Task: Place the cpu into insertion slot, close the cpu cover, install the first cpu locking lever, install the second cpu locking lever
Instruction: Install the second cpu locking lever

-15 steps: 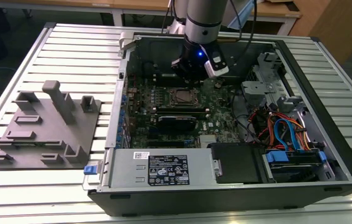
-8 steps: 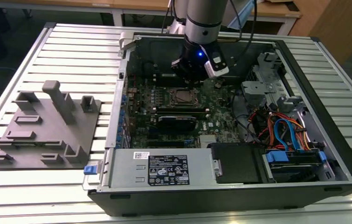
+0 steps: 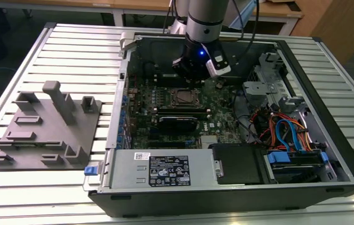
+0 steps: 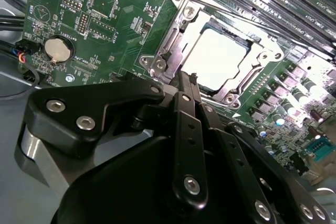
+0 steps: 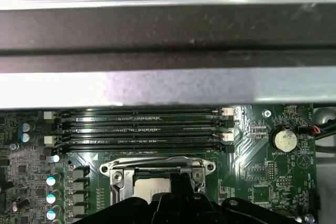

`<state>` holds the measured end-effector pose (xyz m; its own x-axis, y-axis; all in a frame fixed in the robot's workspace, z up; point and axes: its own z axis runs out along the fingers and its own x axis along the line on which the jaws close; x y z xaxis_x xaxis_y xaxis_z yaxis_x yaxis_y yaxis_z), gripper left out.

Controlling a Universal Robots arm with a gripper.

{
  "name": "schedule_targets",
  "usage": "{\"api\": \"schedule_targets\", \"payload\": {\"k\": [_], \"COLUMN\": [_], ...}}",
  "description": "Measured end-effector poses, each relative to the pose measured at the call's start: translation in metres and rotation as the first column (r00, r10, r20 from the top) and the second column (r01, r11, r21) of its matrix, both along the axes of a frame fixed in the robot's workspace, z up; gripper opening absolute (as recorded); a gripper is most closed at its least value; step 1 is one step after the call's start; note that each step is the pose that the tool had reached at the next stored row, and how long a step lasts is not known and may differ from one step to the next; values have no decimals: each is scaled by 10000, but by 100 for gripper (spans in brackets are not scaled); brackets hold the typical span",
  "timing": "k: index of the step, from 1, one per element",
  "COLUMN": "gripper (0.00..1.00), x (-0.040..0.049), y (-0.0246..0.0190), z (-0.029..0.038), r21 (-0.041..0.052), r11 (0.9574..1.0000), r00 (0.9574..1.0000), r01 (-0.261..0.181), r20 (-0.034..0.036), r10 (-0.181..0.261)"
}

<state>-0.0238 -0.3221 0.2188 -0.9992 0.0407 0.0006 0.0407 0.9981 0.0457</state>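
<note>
The cpu (image 4: pixel 215 56) lies flat in the insertion slot (image 3: pixel 183 97), its pale metal top showing through the window of the cpu cover (image 4: pixel 185 20). The cover's silvery frame lies down over the chip. In the first wrist view the cpu (image 5: pixel 149 188) and the cover (image 5: pixel 157 167) show just past the black fingers. My gripper (image 4: pixel 185 81) is shut, with its tips pressed together at the edge of the cover frame, nothing visible between them. In the exterior view the gripper (image 3: pixel 193 77) hangs over the board just behind the socket. I can make out the locking levers along the sides of the cover frame.
The open computer case (image 3: pixel 327 154) lies on a slatted table. Long black memory slots (image 5: pixel 142 127) run beside the socket, under the case wall (image 5: pixel 168 35). A coin battery (image 4: pixel 57 49), coloured cables (image 3: pixel 286 133) and a grey fixture (image 3: pixel 45 126) at the exterior view's left are nearby.
</note>
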Motion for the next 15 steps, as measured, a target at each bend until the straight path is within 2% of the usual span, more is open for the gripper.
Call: {"api": "schedule_targets", "payload": {"k": [5, 15], "gripper": [10, 10], "x": [0, 0], "y": [-2, -47], "z": [16, 26], "r21": [1, -3], "r11": [10000, 10000], "r00": [10000, 10000], "r01": [-4, -4], "r20": [0, -1], "r10": [4, 4]}}
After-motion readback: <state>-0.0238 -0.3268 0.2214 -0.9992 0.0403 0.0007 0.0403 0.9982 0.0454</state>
